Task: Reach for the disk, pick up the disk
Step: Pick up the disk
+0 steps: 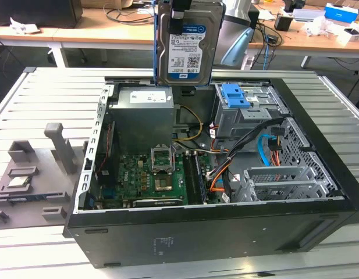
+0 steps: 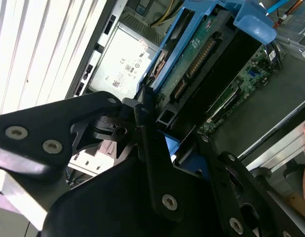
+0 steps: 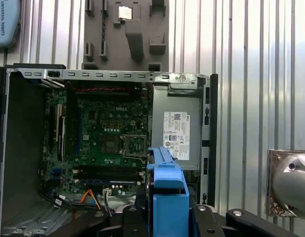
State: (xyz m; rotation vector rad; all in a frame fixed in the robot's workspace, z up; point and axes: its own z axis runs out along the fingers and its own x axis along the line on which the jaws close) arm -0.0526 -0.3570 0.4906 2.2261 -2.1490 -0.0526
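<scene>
The disk [image 1: 188,46] hangs upright in the air above the back of the open computer case, its silver face and white-and-blue label turned toward the exterior view. My gripper [image 1: 182,23] comes down from above and is shut on the disk's top part. In the second wrist view the disk [image 2: 201,54] is seen edge-on, with blue side rails and a green circuit underside, running away from the black fingers [image 2: 142,123]. In the first wrist view a blue rail of the disk [image 3: 167,192] stands between the black gripper parts.
Below the disk lies the open black case [image 1: 319,192] with motherboard [image 1: 150,174], grey power supply [image 1: 143,113], a blue latch on a metal cage [image 1: 237,96] and loose orange and blue cables [image 1: 266,148]. A grey fixture holding a small chip [image 1: 19,180] sits on the slatted table at the exterior view's left.
</scene>
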